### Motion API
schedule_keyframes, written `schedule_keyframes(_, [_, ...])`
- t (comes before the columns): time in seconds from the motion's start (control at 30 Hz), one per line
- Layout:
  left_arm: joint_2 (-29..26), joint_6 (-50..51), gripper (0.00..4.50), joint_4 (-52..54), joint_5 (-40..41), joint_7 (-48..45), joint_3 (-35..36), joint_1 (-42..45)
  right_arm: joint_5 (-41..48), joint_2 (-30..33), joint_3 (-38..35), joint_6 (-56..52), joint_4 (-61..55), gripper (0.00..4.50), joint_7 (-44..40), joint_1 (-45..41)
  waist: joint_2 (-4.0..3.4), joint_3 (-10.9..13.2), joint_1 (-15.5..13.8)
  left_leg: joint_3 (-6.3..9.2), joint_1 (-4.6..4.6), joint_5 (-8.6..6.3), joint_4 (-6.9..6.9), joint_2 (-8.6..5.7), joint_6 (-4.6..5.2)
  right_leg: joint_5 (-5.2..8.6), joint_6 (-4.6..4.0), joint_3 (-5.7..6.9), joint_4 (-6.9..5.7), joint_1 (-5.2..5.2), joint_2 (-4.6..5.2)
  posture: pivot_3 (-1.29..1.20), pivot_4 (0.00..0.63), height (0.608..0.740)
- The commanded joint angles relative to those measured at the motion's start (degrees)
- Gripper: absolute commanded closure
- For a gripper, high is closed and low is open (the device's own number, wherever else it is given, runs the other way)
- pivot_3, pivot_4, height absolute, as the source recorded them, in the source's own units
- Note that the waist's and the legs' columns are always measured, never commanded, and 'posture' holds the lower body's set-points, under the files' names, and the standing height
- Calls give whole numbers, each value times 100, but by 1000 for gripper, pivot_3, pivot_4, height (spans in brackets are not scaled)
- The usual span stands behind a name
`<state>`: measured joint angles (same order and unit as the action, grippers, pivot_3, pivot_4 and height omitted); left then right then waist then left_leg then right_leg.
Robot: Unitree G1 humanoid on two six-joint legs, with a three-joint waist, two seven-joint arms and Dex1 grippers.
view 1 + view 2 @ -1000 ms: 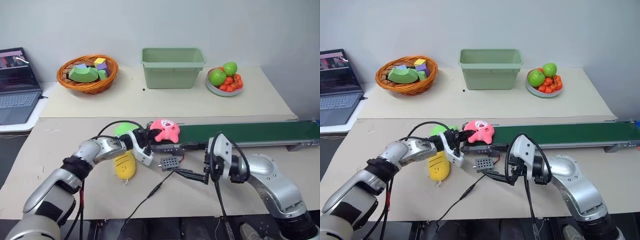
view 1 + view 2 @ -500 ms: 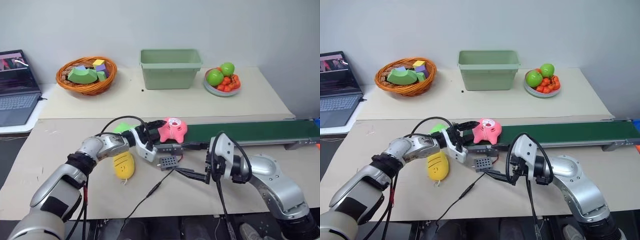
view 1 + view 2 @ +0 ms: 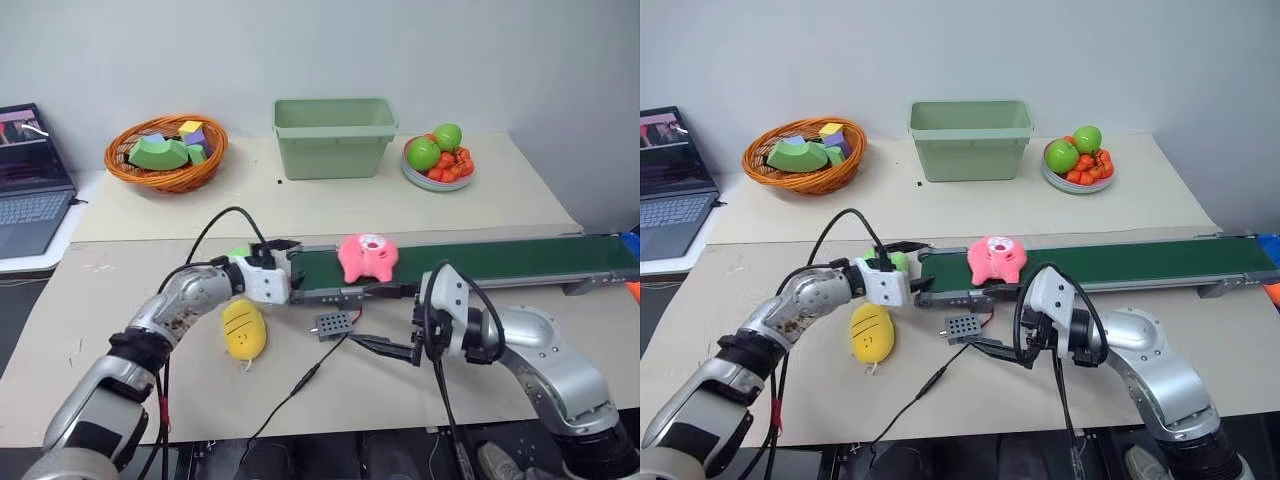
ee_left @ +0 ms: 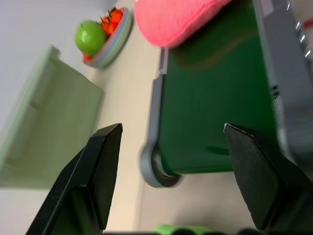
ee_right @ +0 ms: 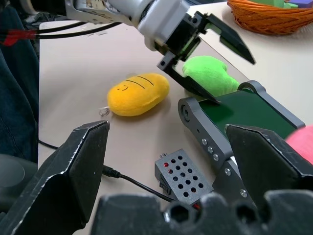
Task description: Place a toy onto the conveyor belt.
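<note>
One pink plush toy (image 3: 367,258) sits free on the conveyor belt (image 3: 480,262) near its left end, both claws, left claw (image 3: 285,272) and right claw (image 3: 392,350), gaping empty; it looks soft, light, squashy, best pinched across its plump middle

Yellow plush (image 3: 243,331) on the table — wicker basket (image 3: 165,152), green bin (image 3: 333,136), fruit bowl (image 3: 437,160) behind

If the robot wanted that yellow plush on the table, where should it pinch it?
Probably across the narrow middle of the yellow plush, coming from above: it lies flat on the table, long and oval, soft enough to squeeze, with free space on both long sides.
</note>
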<state>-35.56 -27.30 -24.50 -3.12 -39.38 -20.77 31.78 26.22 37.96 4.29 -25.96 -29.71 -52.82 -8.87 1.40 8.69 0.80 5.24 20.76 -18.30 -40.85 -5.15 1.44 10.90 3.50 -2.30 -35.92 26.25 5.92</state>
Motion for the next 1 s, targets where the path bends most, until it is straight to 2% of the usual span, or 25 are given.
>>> schedule_keyframes(0.03, [102, 1264, 952, 789, 1272, -996, 354, -349, 142, 54, -146, 18, -81, 0, -39, -96, 0, 0, 1, 0, 1, 0, 0, 0, 0, 0, 0, 0, 0, 0, 0, 0, 150, 728])
schedule_keyframes(0.17, [168, 2714, 952, 1627, 2411, -1595, 739, -691, 146, 64, -182, 3, -91, 0, -31, -81, -1, 0, -10, -1, 1, -4, 0, 0, 6, 0, 0, 1, -5, -2, 0, 0, 150, 728])
schedule_keyframes(0.23, [152, 3169, 952, 1929, 2729, -1767, 902, -798, 155, 73, -214, -11, -104, 0, -17, -57, 0, 0, -9, 0, 6, -6, -6, 0, 11, 0, 0, 3, -6, -2, 1, 0, 150, 728])
schedule_keyframes(0.77, [-259, 4286, 952, 3527, 3079, -1632, 2038, -1537, 189, 234, -477, 15, 38, 0, 23, 158, -1, 0, -15, -9, -3, -5, -4, 0, 8, 0, 0, -3, 12, -5, 5, 0, 150, 728])
schedule_keyframes(1.0, [-237, 4509, 952, 3862, 3072, -1453, 2179, -1694, 95, 212, -387, 122, 333, 0, -36, 3, -1, 0, -16, -10, -4, -6, -4, 0, 8, 0, 0, -4, 12, -6, 5, 0, 150, 728])
